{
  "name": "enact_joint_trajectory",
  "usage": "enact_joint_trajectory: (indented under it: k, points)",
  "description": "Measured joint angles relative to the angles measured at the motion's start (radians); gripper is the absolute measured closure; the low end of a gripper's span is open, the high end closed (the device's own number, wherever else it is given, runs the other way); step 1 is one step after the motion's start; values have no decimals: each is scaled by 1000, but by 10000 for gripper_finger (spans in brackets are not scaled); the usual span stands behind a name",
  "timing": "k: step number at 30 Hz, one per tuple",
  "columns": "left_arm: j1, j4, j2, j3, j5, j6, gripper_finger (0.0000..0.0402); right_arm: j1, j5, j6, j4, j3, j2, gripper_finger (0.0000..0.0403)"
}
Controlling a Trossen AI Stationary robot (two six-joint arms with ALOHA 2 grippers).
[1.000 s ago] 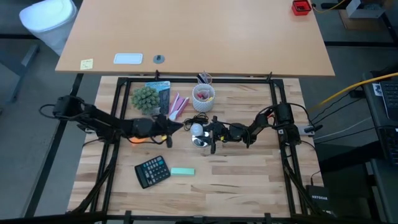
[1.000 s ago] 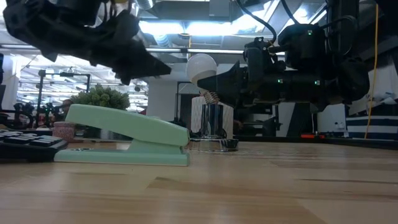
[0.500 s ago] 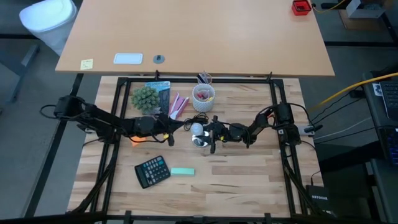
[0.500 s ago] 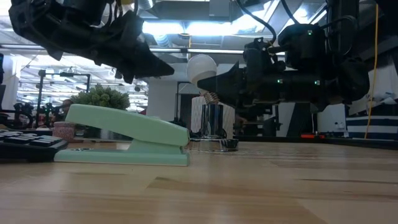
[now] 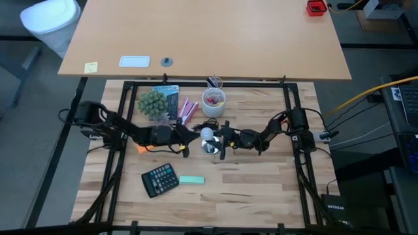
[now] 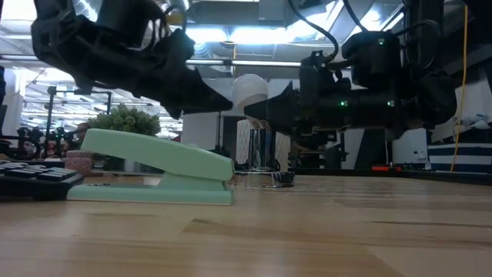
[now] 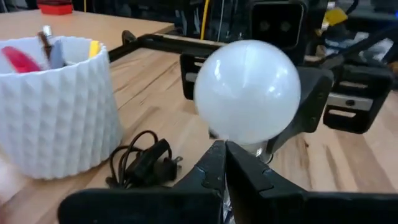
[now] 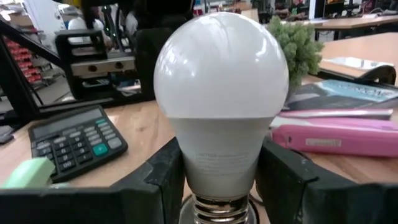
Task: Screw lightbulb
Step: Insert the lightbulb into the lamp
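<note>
We see the right gripper clamped on the neck of the small white rounded lightbulb, one dark finger on each side of its pale collar, just above the metal screw thread. The bulb stands upright at mid-table, over the round shiny silver disc base, raised off the tabletop in the low view. The left gripper has its jaws pressed together with nothing between them, tips just left of the bulb; we cannot tell if they touch it. Far of the bulb we see a white ribbed plastic cup of pens, with a coiled black cord on the wood beside it. Left-far: small green potted plant and pink flat stapler. Near-left: black desk calculator and mint-green stapler just right of it. All on the light wooden slatted table.
</note>
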State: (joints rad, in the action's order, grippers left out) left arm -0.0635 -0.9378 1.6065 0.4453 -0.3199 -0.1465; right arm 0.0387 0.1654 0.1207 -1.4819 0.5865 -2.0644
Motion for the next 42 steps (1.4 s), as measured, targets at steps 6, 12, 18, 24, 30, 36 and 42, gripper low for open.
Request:
enact_joint_trajectory:
  k: [6, 12, 18, 24, 30, 36, 42]
  points:
    - [0, 10, 49, 44, -4, 54, 398, 0, 1, 0, 18, 0, 0, 237]
    - [0, 13, 42, 47, -1, 71, 398, 0, 0, 0, 37, 0, 1, 237]
    - [-7, 9, 41, 48, -1, 100, 398, 0, -1, 0, 47, 0, 2, 237]
    - [-24, 16, 41, 49, -5, 147, 398, 0, -7, -1, 64, 1, 2, 237]
    - [-28, 27, 39, 50, -13, 197, 398, 1, -6, -1, 66, 1, 2, 237]
    - [-30, 55, 37, 52, -67, 246, 398, 1, -2, -26, 69, 2, 2, 237]
    - [-29, 57, 7, 51, -115, 281, 400, 1, -7, -28, 70, 2, 2, 237]
